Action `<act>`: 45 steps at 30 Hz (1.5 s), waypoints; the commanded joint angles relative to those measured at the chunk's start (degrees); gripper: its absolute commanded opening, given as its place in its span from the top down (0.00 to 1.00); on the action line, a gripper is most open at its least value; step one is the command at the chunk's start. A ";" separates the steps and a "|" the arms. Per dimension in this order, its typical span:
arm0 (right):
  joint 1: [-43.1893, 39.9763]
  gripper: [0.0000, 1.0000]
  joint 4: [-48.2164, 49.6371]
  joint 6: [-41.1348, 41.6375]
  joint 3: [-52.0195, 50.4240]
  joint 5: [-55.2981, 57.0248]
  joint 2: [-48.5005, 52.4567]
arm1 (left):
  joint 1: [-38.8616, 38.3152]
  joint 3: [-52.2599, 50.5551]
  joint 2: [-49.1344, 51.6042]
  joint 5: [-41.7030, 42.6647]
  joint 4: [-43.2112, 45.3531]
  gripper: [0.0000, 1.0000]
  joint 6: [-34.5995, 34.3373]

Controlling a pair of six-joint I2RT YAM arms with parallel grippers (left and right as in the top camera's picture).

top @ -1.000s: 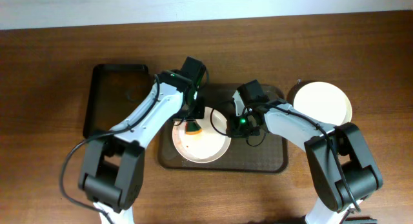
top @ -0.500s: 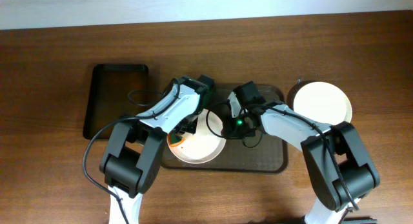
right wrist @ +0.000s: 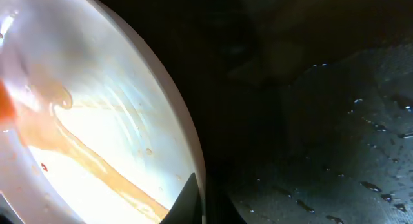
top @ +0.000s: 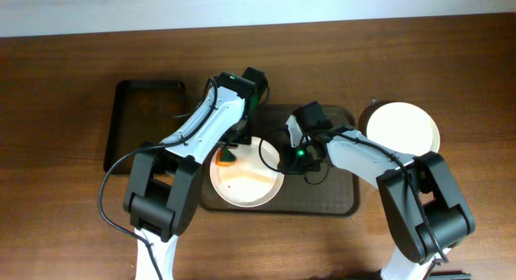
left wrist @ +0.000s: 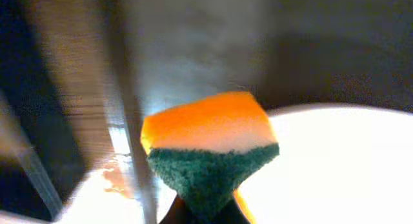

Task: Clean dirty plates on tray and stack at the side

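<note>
A white plate [top: 250, 179] with an orange sauce smear lies on the left part of the dark brown tray [top: 330, 195]. My left gripper [top: 230, 149] is shut on an orange sponge with a green scouring face [top: 228, 156], which is over the plate's upper-left edge. The left wrist view shows the sponge [left wrist: 210, 140] close up above the plate [left wrist: 335, 166]. My right gripper [top: 284, 155] is shut on the plate's right rim. In the right wrist view its fingers [right wrist: 190, 198] pinch the rim, and the smear [right wrist: 84, 153] runs across the plate. A plain white plate [top: 401, 128] sits right of the tray.
A smaller black tray [top: 143, 123] lies on the brown table at the left. The brown tray's right half is wet [right wrist: 335, 153]. The two arms reach in close together over the tray's middle. Cables loop near the right gripper.
The left gripper has carried the sponge from the plate's middle to its lower-left edge, then up to the upper-left edge. The right gripper has stayed on the rim.
</note>
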 commanded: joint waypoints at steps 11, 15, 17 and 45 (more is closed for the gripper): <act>-0.74 0.96 -1.31 -0.79 -1.60 6.69 1.88 | -0.50 -16.74 -3.54 13.64 8.48 1.00 6.80; -0.74 0.96 -1.31 -0.79 -1.60 6.69 1.88 | -0.52 -18.21 -3.56 -2.97 7.58 1.00 1.05; -0.74 0.96 -1.31 -0.79 -1.60 6.69 1.88 | -0.46 -17.20 -3.56 -11.78 4.35 1.00 -4.57; 1.88 0.96 -50.62 1.57 35.58 68.46 -15.93 | 1.11 -22.86 -15.98 9.64 23.98 1.00 -8.26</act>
